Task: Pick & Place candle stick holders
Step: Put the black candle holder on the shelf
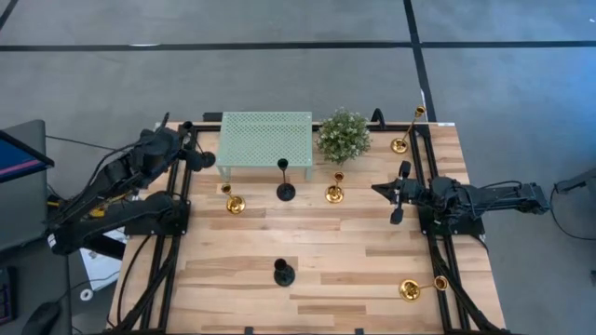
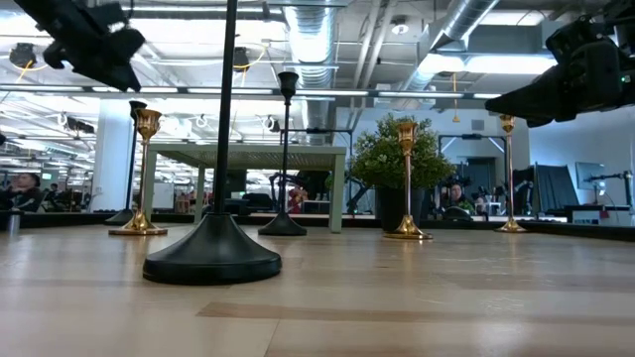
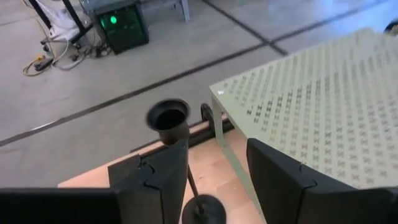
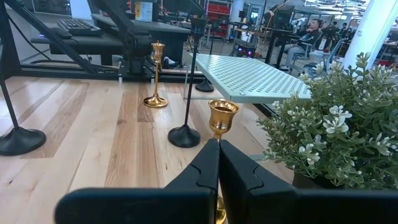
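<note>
High view: the wooden counter [image 1: 317,251] carries candle stick holders spread around a mint-green mesh-top little table [image 1: 265,140] at about 12 o'clock, with a bushy potted plant [image 1: 343,136] just beside it toward 1 o'clock.

A black holder [image 1: 285,181] stands upright just in front of the little table. A gold holder [image 1: 234,199] stands at roughly 10 o'clock of the counter's middle, and another gold holder [image 1: 334,189] stands in front of the plant. A tall gold holder [image 1: 406,130] is at the far right edge, about 2 o'clock. A second black holder [image 1: 283,272] stands at 6 o'clock. A gold holder [image 1: 421,288] stands upright at about 4 o'clock.

The left gripper [image 1: 207,159] hovers at the little table's left end, near 11 o'clock. In its wrist view the fingers [image 3: 280,177] stand partly apart, with a third black holder [image 3: 169,118] just beyond the inner finger and the cup rising above it; whether they touch it I cannot tell.

The right gripper [image 1: 401,191] sits at about 3 o'clock, near the right rail. Its fingers [image 4: 205,168] are pressed together with nothing between them, pointing toward the gold holder in front of the plant.
</note>
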Robot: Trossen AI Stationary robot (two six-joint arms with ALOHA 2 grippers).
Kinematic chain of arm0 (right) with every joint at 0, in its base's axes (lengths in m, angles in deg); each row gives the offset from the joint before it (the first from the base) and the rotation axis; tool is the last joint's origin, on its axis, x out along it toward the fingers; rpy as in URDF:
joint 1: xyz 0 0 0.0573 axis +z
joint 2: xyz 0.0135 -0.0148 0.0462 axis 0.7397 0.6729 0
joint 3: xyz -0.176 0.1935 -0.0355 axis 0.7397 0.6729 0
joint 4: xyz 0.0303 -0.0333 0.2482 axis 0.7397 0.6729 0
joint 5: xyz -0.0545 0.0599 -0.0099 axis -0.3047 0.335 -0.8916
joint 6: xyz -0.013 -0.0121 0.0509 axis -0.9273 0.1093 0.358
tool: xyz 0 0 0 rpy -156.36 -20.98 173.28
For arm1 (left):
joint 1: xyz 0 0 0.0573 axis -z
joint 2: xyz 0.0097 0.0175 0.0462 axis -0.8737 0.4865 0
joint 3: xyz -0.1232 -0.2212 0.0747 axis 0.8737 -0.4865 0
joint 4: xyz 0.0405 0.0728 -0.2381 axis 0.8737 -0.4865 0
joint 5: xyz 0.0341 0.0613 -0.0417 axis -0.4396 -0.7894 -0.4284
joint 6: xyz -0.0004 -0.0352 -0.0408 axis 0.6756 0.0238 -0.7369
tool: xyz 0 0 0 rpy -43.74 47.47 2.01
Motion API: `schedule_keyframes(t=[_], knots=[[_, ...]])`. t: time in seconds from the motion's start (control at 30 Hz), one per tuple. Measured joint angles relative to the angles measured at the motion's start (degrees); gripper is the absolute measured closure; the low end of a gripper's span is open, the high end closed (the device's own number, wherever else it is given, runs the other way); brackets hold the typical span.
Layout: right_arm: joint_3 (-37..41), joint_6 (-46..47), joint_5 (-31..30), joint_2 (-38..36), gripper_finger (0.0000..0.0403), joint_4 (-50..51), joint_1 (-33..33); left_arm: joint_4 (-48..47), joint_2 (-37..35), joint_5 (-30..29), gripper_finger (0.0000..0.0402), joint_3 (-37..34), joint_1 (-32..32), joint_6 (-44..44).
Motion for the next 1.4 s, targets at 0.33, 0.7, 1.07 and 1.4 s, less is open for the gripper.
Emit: schedule_keyframes(t=[0.33,0.7,1.07,1.4], knots=[[0.0,0.1,0.0,0.0,0.0403,1.0,0.0,0.0,3.8,0.0,0.0265,0.0,0.0,0.0],[0.0,3.1,0.0,0.0,0.0403,4.4,0.0,0.0,3.1,0.0,0.0294,0.0,0.0,0.0],[0.0,3.2,0.0,0.0,0.0403,4.2,0.0,1.1,3.1,9.7,0.0346,0.1,0.0,3.9],[0.0,3.2,0.0,0.0,0.0403,4.2,0.0,0.8,-1.3,14.3,0.0396,4.7,0.0,4.6]])
